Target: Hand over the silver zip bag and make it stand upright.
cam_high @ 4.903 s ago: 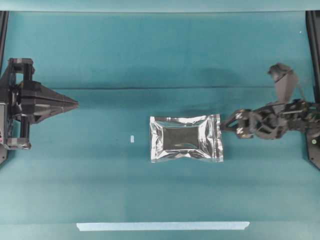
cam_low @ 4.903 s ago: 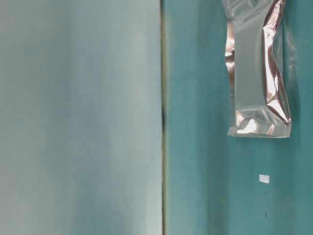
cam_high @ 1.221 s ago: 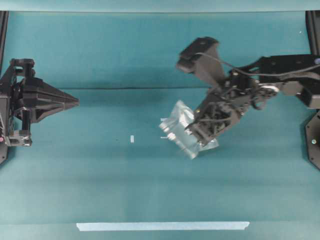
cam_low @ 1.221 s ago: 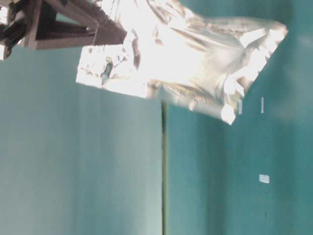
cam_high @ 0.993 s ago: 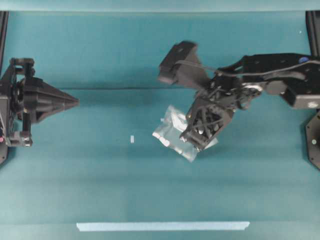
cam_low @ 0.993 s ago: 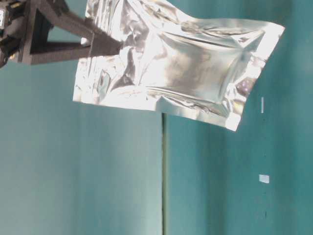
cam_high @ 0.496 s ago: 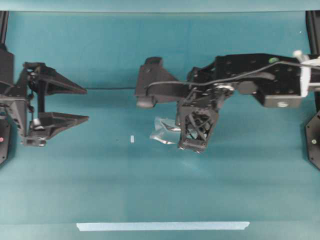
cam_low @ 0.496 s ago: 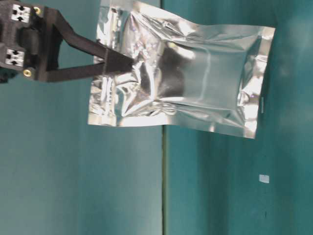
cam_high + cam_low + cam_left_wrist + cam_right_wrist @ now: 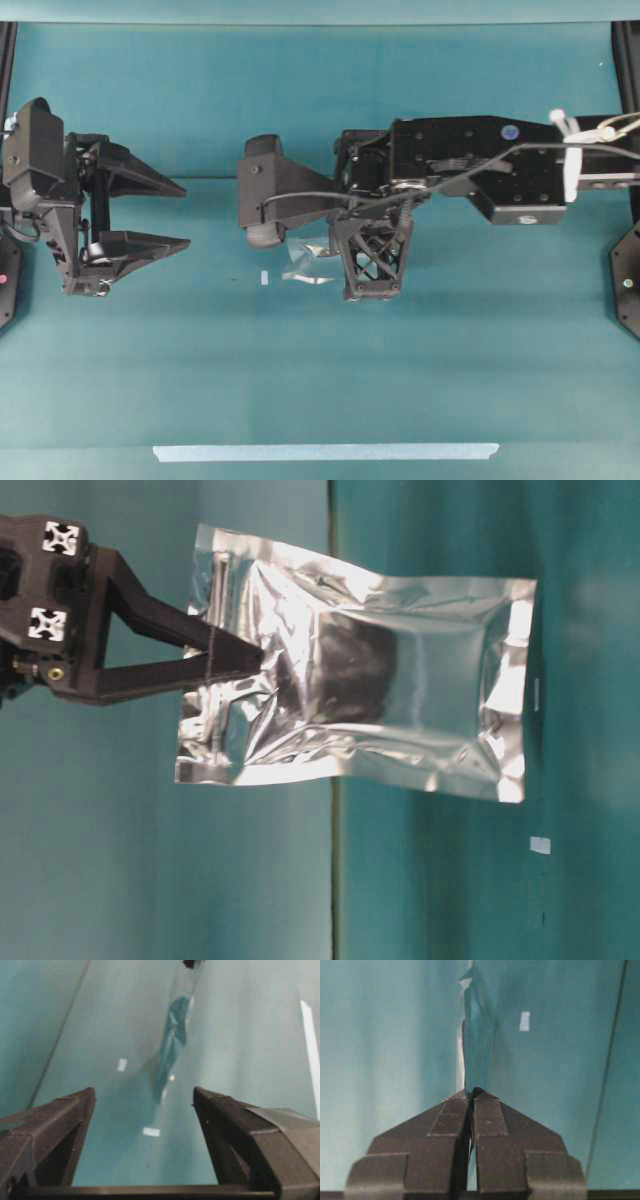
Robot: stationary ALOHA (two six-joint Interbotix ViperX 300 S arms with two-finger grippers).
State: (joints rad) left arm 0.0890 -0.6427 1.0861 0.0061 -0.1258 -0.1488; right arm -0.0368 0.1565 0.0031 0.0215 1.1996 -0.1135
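The silver zip bag (image 9: 400, 700) hangs in the air above the table, pinched at one end by my right gripper (image 9: 262, 660), which is shut on it. From overhead only a sliver of the bag (image 9: 308, 265) shows, left of my right gripper (image 9: 368, 290), which points down near the table's middle. In the right wrist view the bag (image 9: 477, 1035) runs edge-on out of the closed fingertips of that gripper (image 9: 472, 1092). My left gripper (image 9: 186, 215) is open and empty at the left, facing the bag with a wide gap between. The left wrist view shows the bag (image 9: 175, 1035) ahead of that gripper (image 9: 144, 1097).
A small white scrap (image 9: 264, 278) lies on the teal cloth between the two grippers, just left of the bag. A long pale tape strip (image 9: 325, 452) runs along the front edge. A cloth seam (image 9: 200, 178) crosses the table behind the grippers.
My right arm has carried the bag leftward and turned it until it hangs edge-on from overhead. My left gripper has opened and shifted slightly toward the middle.
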